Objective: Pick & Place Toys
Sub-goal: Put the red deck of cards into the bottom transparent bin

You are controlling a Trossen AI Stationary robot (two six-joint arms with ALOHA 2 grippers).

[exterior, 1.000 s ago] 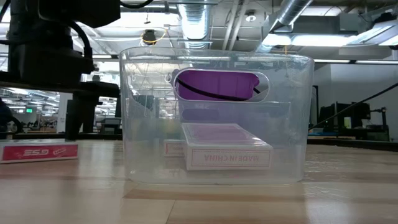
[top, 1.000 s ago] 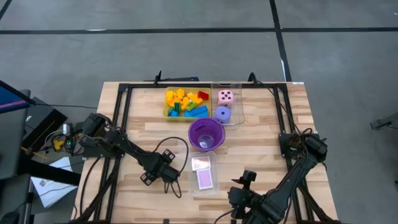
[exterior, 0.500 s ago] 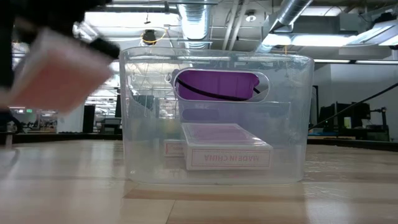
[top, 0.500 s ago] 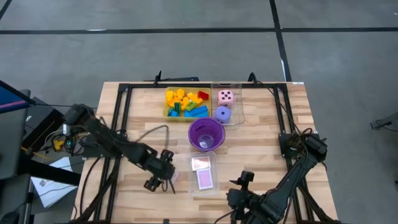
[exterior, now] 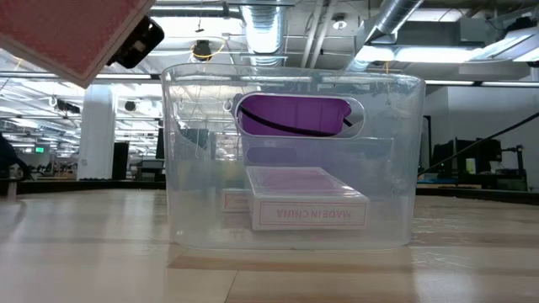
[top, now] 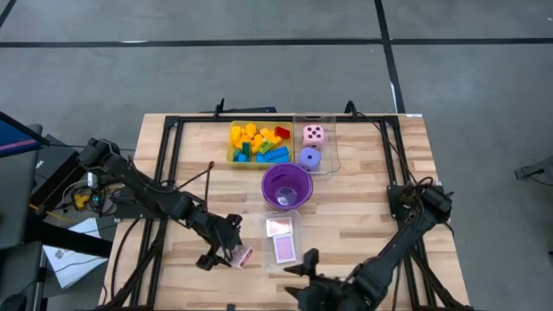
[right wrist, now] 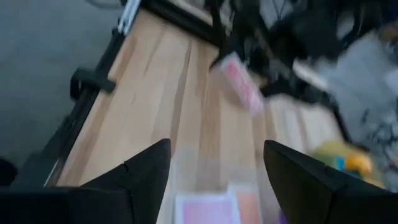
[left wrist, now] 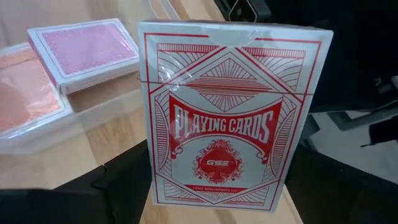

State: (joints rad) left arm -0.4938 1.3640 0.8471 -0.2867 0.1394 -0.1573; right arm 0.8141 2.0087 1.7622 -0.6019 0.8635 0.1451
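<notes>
Holding a boxed deck of playing cards [left wrist: 233, 118] in my left gripper [top: 227, 251], I have the fingers clamped on its narrow sides, the pack raised off the wooden table [top: 190, 194] just beside the clear tray [top: 282, 239] near the front edge. Seen from my left wrist, the deck is a flat rectangular carton wrapped in glossy film, white with fine red line-work and the words PLAYING CARDS on its face. The low view catches only a tilted pinkish corner of it in the upper left, blurred, with part of my gripper behind. The clear tray is a thin-walled, rounded-corner plastic tub with an oval handle slot; inside it lie two more card decks [top: 282, 243], one pink-backed and printed MADE IN CHINA on its end flap, the other paler and, I think, lying flat next to it, though the tub wall smears its outline. Behind the tray stands a purple translucent cup [top: 286, 187], round and smooth. Farther back, a yellow tray [top: 232, 147] holds a heap of knobbly plastic bricks [top: 257, 142] in yellow, orange, blue, green and red, and beside it another clear tray [top: 327, 142] holds a pink dotted die [top: 314, 134] and a purple die [top: 309, 157]. My right gripper [top: 304, 278] sits at the table's front edge, its two dark, wedge-shaped fingers spread apart around nothing.
</notes>
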